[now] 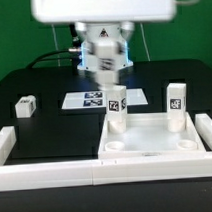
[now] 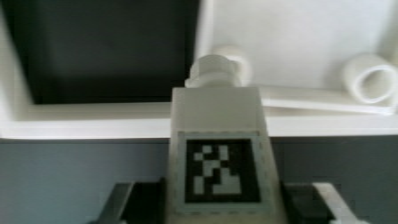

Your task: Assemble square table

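My gripper (image 1: 111, 84) is shut on a white tagged leg (image 1: 116, 110) and holds it in the air, well above the table; another leg stands upright at the far corner of the square slab (image 1: 156, 142) on the exterior view's left. In the wrist view the leg (image 2: 219, 135) sits between my fingers (image 2: 135, 200), its round end (image 2: 217, 70) pointing at the slab's corner; it is not seated. A round socket (image 2: 370, 78) shows beside it. A third leg (image 1: 174, 104) stands upright at the slab's far corner on the exterior view's right. A fourth leg (image 1: 26, 106) lies on the table at the exterior view's left.
The marker board (image 1: 89, 98) lies on the black table behind the slab. Long white border rails run along the front (image 1: 47, 177) and both sides (image 1: 4, 144) (image 1: 208, 132). The slab rests against the front rail.
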{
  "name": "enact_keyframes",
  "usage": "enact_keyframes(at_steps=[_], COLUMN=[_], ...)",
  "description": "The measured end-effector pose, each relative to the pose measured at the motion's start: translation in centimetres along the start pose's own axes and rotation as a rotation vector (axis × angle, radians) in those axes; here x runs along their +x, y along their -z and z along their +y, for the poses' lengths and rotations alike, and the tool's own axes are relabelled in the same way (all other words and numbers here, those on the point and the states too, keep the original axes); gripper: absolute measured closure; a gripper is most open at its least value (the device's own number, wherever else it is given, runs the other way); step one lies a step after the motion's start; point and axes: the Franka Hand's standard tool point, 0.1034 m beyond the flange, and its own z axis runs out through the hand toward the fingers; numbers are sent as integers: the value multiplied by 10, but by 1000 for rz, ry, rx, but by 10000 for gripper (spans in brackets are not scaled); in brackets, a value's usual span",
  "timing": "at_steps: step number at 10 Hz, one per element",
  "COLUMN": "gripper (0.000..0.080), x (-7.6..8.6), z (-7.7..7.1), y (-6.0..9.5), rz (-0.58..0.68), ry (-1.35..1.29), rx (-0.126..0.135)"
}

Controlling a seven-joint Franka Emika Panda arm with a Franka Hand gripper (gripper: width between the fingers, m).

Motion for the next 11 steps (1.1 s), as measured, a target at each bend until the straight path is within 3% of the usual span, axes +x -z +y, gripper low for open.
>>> enact_keyframes(at_steps=[1,3,4,8,10,11], gripper=[509,509,509,509,509,509], x=[19,20,15,15,-20,-22], z=[-18,-66,-77,-76,-87,-86], y=[-2,-16,-17,-20,-47,-55], rz=[52,115,100,117,164,177], ry=[-28,-155,-139,-133,-122,-108], rx=[16,105,110,109,105,90])
